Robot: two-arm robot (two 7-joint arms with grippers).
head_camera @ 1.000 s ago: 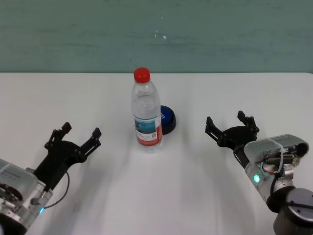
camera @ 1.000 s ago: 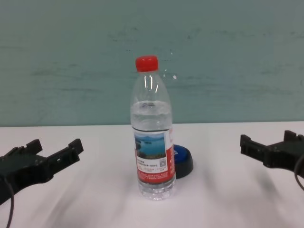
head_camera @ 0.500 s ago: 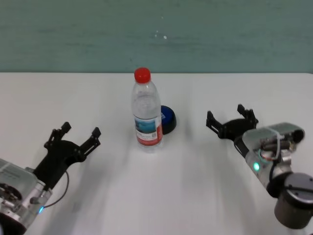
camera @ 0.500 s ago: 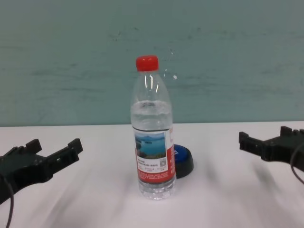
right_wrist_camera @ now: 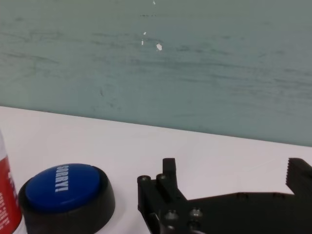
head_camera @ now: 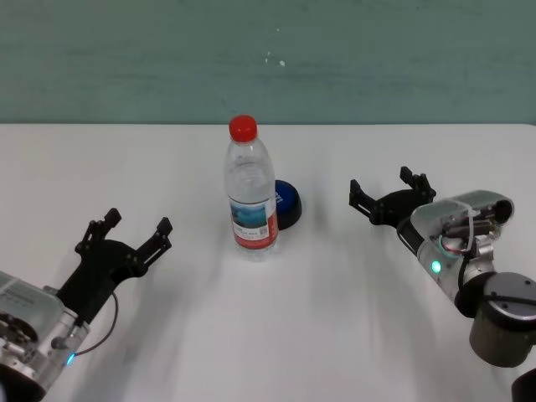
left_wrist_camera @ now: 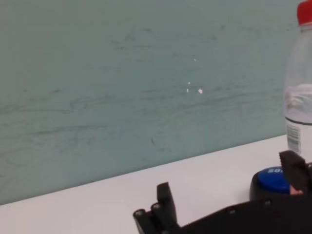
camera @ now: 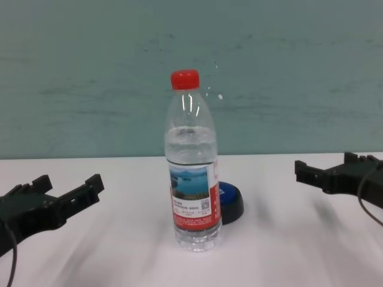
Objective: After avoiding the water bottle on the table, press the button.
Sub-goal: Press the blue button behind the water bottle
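White counter [head_camera: 268,335] under a teal wall carries the water bottle [head_camera: 249,188] mid-surface with the button [head_camera: 286,203] just behind it, and the right gripper [head_camera: 391,196], fingers spread, has crept toward the far edge, skirting the bottle, while the left gripper [head_camera: 126,236] idles spread near the left edge.

The left gripper [left_wrist_camera: 229,195] hangs low over the white table [left_wrist_camera: 97,204], fingers spread apart. Beyond one fingertip sits the blue button [left_wrist_camera: 273,179], with the bottle [left_wrist_camera: 301,92] standing just beside it against a teal wall [left_wrist_camera: 122,73].
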